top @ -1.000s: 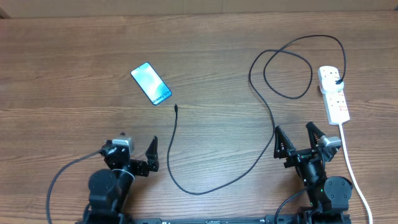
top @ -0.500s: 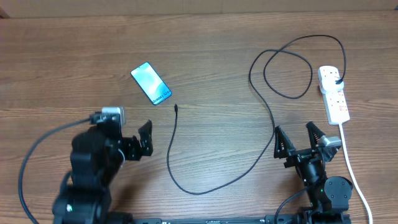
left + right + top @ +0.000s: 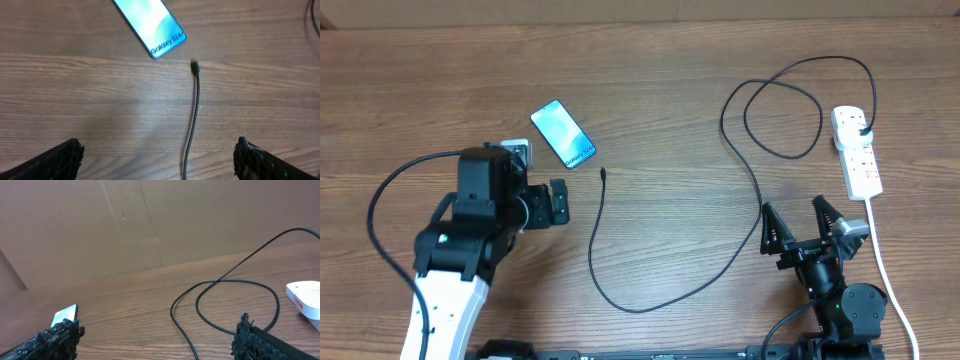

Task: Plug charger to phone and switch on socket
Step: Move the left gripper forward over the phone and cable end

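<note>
Plainly, the left gripper (image 3: 157, 147) — jaws wide, empty — sat nearest the charger (image 3: 197, 100), whose tip (image 3: 194, 64) pointed lengthwise away toward the phone (image 3: 149, 24).

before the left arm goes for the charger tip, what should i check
1. left gripper open: ok, fingers wide apart.
2. charger tip lying free, apart from phone: ok.
3. Tip between the fingers: not ok, it lies ahead of them.
4. Phone port facing the tip: cannot tell.
5. black plug seated in socket: ok.
6. Socket switch state: cannot tell, too small.
</note>
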Controlling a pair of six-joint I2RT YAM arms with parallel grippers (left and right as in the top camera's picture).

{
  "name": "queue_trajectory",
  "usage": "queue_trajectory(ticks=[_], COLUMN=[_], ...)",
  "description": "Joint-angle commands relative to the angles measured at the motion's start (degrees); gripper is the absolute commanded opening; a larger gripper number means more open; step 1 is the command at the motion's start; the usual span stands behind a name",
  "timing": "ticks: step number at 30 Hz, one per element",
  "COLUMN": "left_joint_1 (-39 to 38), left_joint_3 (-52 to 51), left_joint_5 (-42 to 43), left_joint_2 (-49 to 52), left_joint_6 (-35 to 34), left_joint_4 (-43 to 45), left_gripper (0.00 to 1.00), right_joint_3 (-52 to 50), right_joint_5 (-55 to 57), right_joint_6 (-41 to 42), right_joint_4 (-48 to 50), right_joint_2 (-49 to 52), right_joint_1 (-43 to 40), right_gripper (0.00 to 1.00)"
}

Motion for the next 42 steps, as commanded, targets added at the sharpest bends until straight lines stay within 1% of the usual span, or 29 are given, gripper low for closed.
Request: queue_trajectory(ticks=[1,8,42], left_joint_1=[0.24,0.24,0.24], left_joint_3=[1.46,1.46,1.44], left_joint_5=[1.66,4.92,4.92], left_joint_2=[2.69,5.64,5.75], left_joint_6=[-0.76,-0.76,-0.76], left_joint_4=[0.07,1.03,0.90], left_gripper=[1.00,1.00,1.00], right_joint_3=[-0.63,-0.63,-0.63], right_joint_5=[0.55,0.55,0.57], right_joint_6=[-0.33,-0.33,-0.33], right_joint_4=[0.33,0.33,0.33], right_joint_2=[-0.57,-0.57,-0.57], right_joint_1=[0.24,0.24,0.24], right_gripper=[1.00,1.00,1.00])
